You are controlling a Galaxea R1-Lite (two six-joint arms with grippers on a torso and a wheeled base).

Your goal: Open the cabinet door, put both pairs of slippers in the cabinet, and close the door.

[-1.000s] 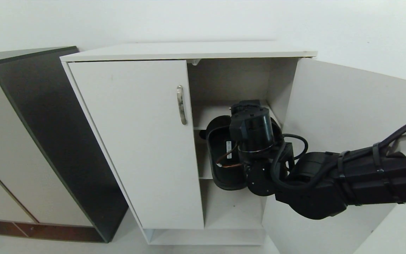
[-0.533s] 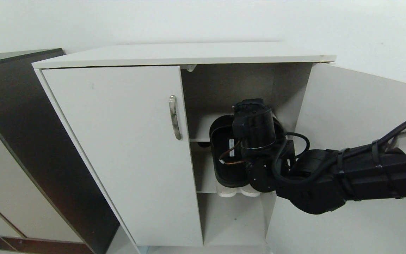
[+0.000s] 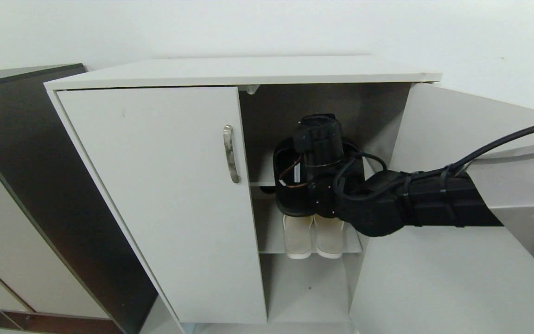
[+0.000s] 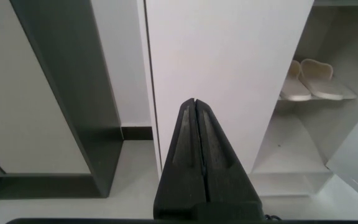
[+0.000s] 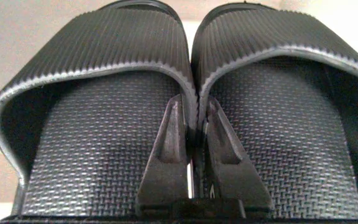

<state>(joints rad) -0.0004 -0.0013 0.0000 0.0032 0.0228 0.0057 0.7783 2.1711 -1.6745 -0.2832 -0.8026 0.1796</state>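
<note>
Cabinet, white: you have its right door swung open and its left door shut.
Black slippers, one pair: side by side inside the open half, level with the upper shelf. Your right claw pinches their touching inner walls.
White slippers, one pair: on the middle shelf, directly below.
Left claw: closed on nothing, outside the cabinet, facing the shut door.
</note>
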